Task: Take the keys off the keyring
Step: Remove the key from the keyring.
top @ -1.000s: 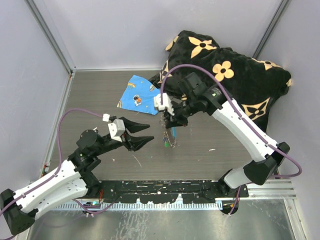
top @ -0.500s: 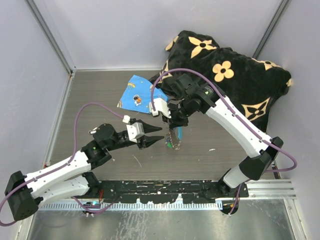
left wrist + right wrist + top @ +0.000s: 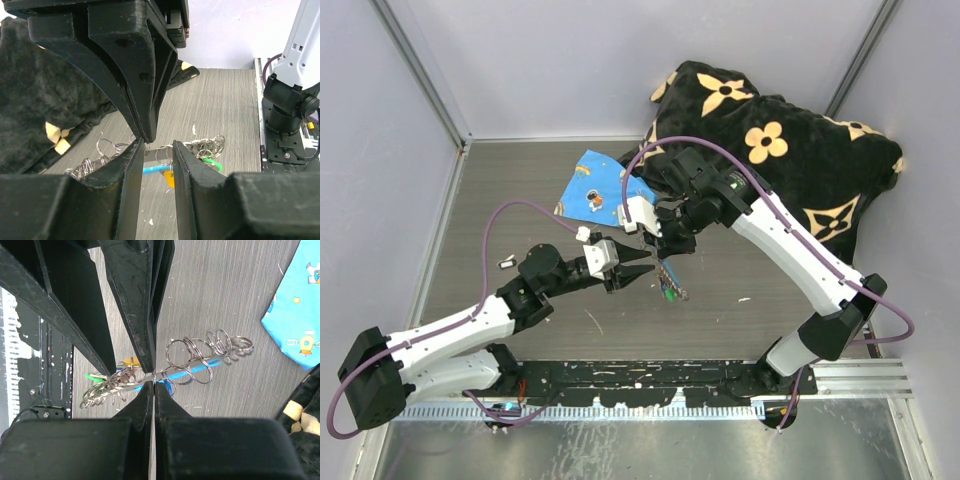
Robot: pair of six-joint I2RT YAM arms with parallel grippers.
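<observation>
The right gripper (image 3: 152, 384) is pinched tight on one ring of the keyring (image 3: 200, 357), whose chain of rings spreads to either side of its fingertips, with the table (image 3: 520, 200) beneath. The left gripper (image 3: 159, 147) is narrow, its fingers slightly apart. A link of the keyring sits between them, right under the right gripper's tips; whether they touch it I cannot tell. The keys (image 3: 212, 164), with green and orange heads, sit in the cluster just beyond the left gripper. A blue cloth (image 3: 595, 185) lies behind the right gripper.
</observation>
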